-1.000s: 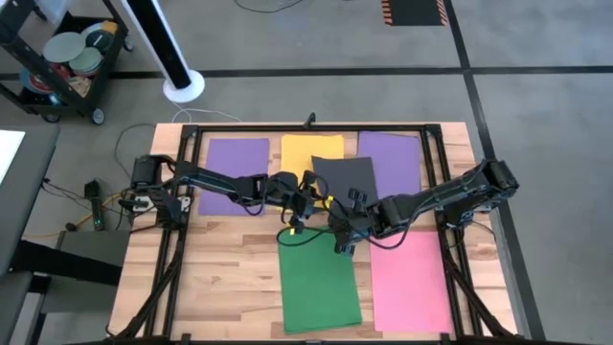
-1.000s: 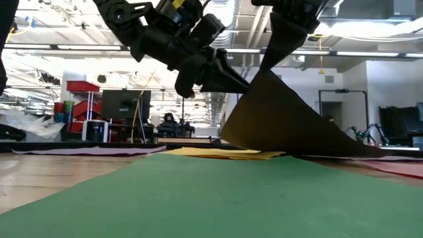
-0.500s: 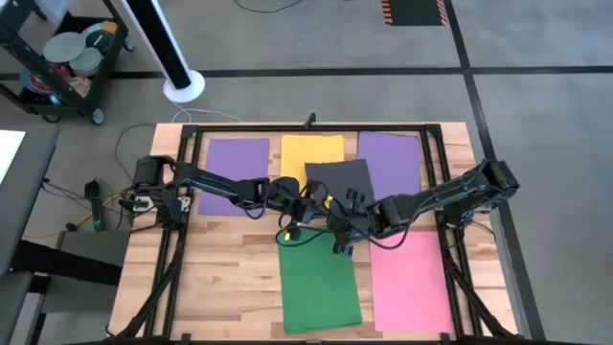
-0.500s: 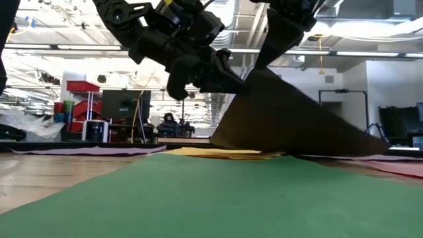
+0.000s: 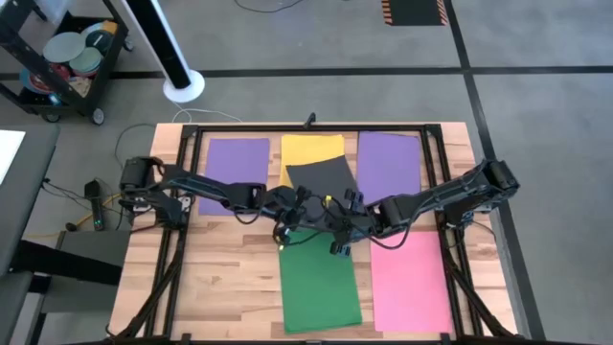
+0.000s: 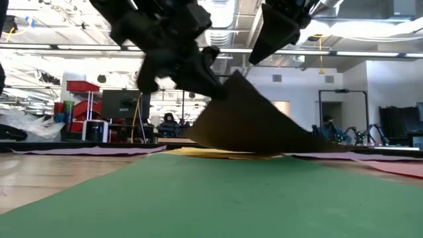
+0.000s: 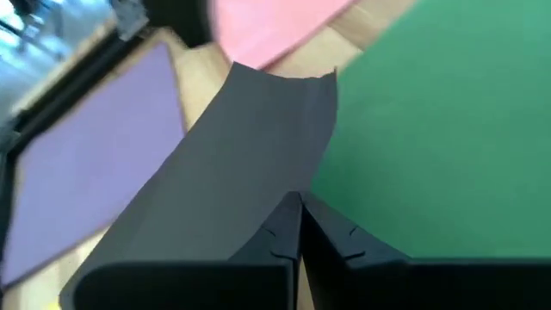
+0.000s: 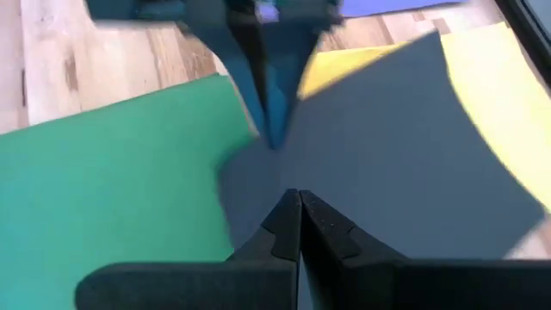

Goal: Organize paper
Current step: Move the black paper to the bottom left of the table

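Near the middle of the wooden counter (image 5: 220, 278), the left claw (image 5: 290, 211) and the right claw (image 5: 337, 223) are close together by the near edge of the black sheet (image 5: 320, 176). Left claw: fingers pressed together, pinching that edge, as its wrist view shows. Right claw: fingers likewise closed but empty, clear of the same sheet. Black sheet: near edge lifted off the counter, far part resting on the yellow sheet (image 5: 311, 148) by the far edge; the low view shows it rising as a tilted dark plane (image 6: 248, 125). Two purple sheets (image 5: 238, 158) (image 5: 390, 163) flank the yellow one along the far edge. Green sheet (image 5: 319, 283) and pink sheet (image 5: 410, 286) lie flat by the near edge. Both arms reach inward from the counter's side edges, stretched low.
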### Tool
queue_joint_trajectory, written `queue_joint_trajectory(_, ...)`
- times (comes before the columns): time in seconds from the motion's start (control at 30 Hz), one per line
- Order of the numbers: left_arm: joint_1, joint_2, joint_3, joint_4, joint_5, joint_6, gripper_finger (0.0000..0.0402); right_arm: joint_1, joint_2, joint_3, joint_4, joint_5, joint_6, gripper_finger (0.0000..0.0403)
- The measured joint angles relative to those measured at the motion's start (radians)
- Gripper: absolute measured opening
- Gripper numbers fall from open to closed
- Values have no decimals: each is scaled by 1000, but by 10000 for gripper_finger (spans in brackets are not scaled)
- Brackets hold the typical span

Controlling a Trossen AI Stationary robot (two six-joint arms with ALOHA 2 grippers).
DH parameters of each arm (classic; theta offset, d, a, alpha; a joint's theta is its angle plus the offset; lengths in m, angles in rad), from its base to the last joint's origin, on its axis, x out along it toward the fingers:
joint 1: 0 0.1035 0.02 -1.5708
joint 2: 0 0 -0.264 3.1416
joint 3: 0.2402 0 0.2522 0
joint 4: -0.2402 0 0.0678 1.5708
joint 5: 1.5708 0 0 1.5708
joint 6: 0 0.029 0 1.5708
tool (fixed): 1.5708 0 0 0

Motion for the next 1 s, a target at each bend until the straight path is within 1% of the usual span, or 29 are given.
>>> queue_joint_trajectory(0.23,-87,-142,0,-260,-3,-87,0,18,-51,0,3,4,-15,0)
queue_joint_trajectory(0.33,-146,-190,0,-376,-14,-124,0,37,-83,0,8,41,-23,0)
queue_joint_trajectory(0.47,-243,-222,0,-541,-54,-171,0,55,-120,0,10,78,-29,0)
queue_joint_trajectory(0.63,-374,-230,0,-717,-62,-282,0,61,-133,0,8,86,-30,0)
queue_joint_trajectory(0.83,-555,-229,0,-773,-60,-418,0,61,-133,0,8,87,-29,0)
queue_joint_trajectory(1.0,-663,-229,0,-778,-62,-500,0,61,-133,0,7,87,-24,0)
